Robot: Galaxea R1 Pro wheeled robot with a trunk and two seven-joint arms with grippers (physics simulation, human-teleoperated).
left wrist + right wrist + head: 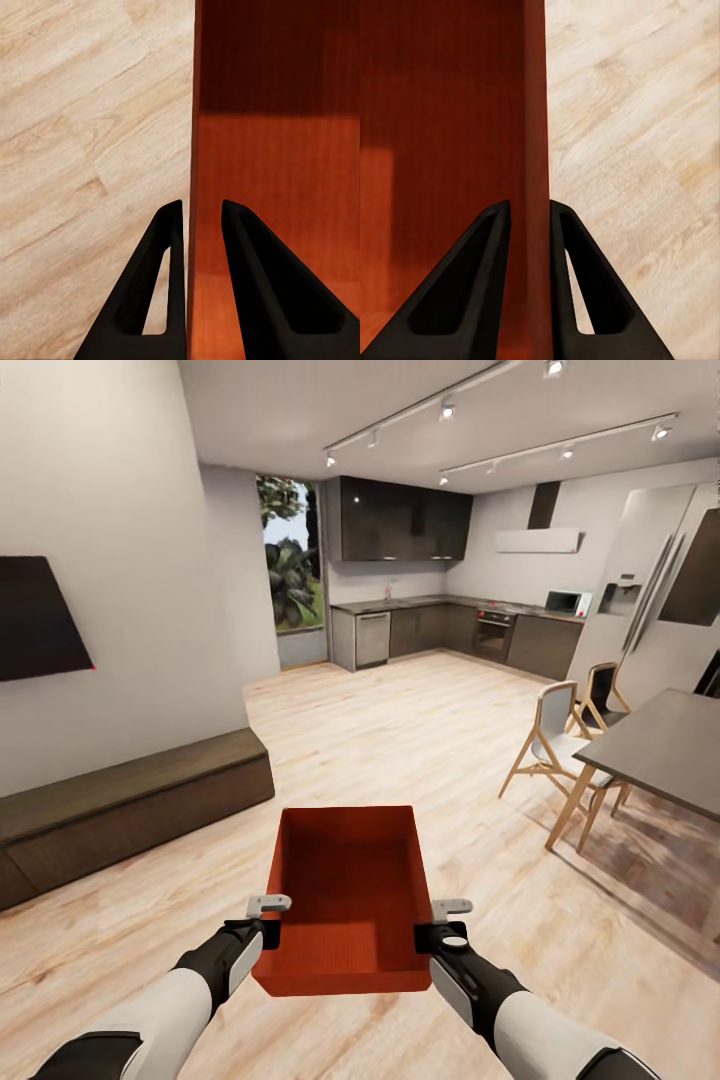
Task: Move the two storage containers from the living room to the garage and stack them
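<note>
One orange-red storage container (347, 900), open top, no lid, empty inside, is held up in front of the robot above the light wood plank floor (420, 750). Both arms carry it from opposite sides.

Left end effector (268, 920) is at the container's left wall; the left wrist view shows its two dark fingers (161, 300) straddling that wall (193, 150), one finger outside over the floor, one inside the bin, pinching the wall's edge.

Right end effector (442, 925) is at the right wall; the right wrist view shows the same setup, fingers (585, 292) either side of the wall (534, 112), clamped on it.

The container sits roughly level, long side pointing away from the robot, not touching the floor.

Surroundings: living room open to a kitchen. Dark low bench (130, 810) on the left along a pale wall, with a dark TV (35, 618) mounted above it. Glass door (292, 570) with greenery behind it, far centre-left. Dark kitchen cabinets (440, 630) along the back wall, microwave (566, 601) on the counter, fridge (650, 590) at right. Grey dining table (665, 745) with wooden chairs (550, 745) on the right, well apart from the container.
</note>
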